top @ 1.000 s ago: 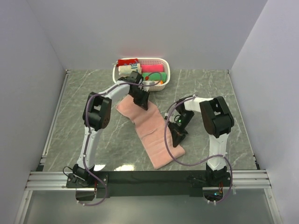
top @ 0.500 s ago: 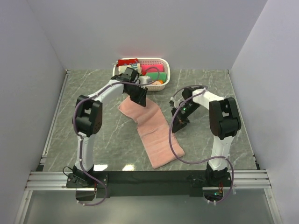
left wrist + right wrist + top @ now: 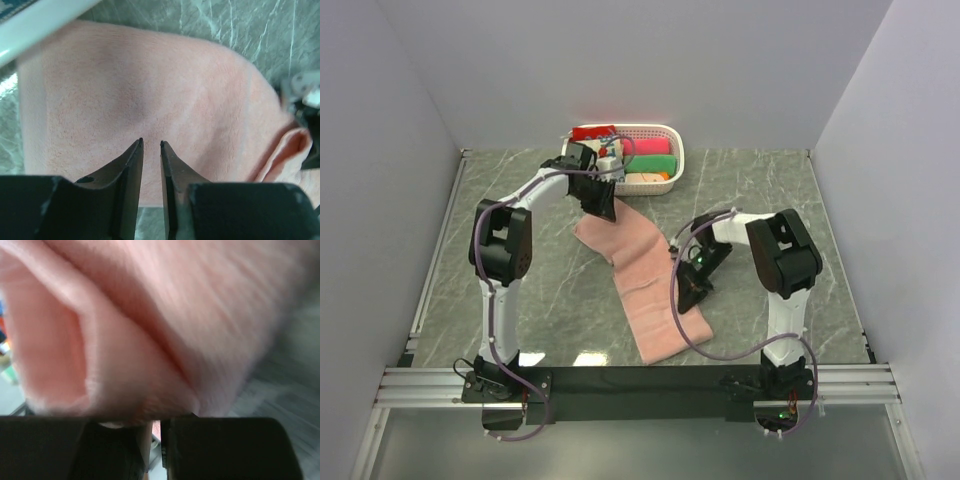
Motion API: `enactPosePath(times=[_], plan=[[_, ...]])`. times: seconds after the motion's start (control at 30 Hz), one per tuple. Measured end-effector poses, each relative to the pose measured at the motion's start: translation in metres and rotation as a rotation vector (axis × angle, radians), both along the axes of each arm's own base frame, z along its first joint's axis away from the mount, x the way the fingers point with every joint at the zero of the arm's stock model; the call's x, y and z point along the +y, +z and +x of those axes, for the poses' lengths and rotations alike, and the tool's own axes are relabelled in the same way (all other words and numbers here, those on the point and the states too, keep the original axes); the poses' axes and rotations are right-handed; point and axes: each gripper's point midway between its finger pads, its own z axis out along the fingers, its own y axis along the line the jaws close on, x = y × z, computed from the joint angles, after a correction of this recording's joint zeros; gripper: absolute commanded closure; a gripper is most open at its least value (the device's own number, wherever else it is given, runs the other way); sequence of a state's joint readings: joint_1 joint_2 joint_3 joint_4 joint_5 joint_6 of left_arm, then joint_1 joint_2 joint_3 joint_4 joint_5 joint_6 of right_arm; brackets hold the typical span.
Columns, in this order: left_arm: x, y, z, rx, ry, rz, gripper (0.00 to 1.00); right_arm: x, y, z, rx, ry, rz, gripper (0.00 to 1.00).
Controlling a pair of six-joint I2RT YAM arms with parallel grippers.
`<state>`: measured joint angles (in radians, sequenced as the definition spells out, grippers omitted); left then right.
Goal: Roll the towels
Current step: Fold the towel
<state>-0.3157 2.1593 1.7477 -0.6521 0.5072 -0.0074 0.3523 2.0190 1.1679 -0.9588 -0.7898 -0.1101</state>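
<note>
The salmon-pink towel (image 3: 645,290) lies flat and slantwise on the marble table, from near the basket down to the front. My left gripper (image 3: 604,207) hovers over its far end. In the left wrist view its jaws (image 3: 151,144) stand a narrow gap apart, with nothing between them and the towel (image 3: 150,90) below. My right gripper (image 3: 690,295) is at the towel's right edge. In the right wrist view a lifted fold of towel (image 3: 150,315) fills the frame, and none of it is held between the right gripper's (image 3: 157,427) nearly shut jaws.
A white plastic basket (image 3: 655,185) at the back centre holds rolled green, magenta and red cloths and a cream one. Its rim (image 3: 40,25) shows just beyond the towel's far end. Grey walls close in the table on three sides.
The left gripper slid left and back along the towel's far end towards the basket, and its jaws parted slightly. The right gripper swung up and came back to the towel's right edge.
</note>
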Motion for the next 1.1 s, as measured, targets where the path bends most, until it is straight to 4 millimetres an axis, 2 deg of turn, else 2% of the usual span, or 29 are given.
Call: enactPosePath(times=[0.03,0.17,0.27,0.37,0.63,0.77,0.93,0.97,1.0,1.07,1.1], plan=[[-0.001,-0.002,-0.001,0.007,0.000,-0.001,0.74,0.004,-0.001,-0.011,0.028,0.007,0.009,0.82],[-0.008,-0.012,-0.004,0.032,-0.010,-0.010,0.75,0.021,0.003,-0.032,0.054,0.037,0.082,0.77],[-0.016,-0.027,-0.006,0.067,-0.028,-0.012,0.75,0.028,0.006,-0.042,0.075,0.034,0.111,0.74],[-0.032,-0.042,-0.004,0.095,-0.060,-0.027,0.75,0.031,0.008,-0.050,0.086,0.031,0.122,0.72],[-0.089,-0.039,0.006,0.041,-0.164,-0.078,0.75,0.029,0.013,-0.063,0.094,0.001,0.114,0.70],[-0.105,-0.038,0.010,0.022,-0.192,-0.096,0.72,0.032,0.011,-0.062,0.111,0.003,0.125,0.70],[-0.108,-0.036,0.009,-0.002,-0.231,-0.106,0.62,0.044,0.012,-0.051,0.112,0.018,0.169,0.71],[-0.108,-0.035,0.009,-0.007,-0.239,-0.108,0.58,0.045,0.012,-0.050,0.110,0.019,0.170,0.71],[-0.108,-0.032,0.009,-0.017,-0.249,-0.113,0.49,0.045,0.011,-0.050,0.109,0.020,0.167,0.71],[-0.106,-0.025,0.007,-0.029,-0.256,-0.119,0.43,0.044,0.012,-0.051,0.099,0.017,0.161,0.68],[-0.104,-0.016,0.006,-0.039,-0.254,-0.126,0.36,0.042,0.014,-0.053,0.091,0.015,0.155,0.68]])
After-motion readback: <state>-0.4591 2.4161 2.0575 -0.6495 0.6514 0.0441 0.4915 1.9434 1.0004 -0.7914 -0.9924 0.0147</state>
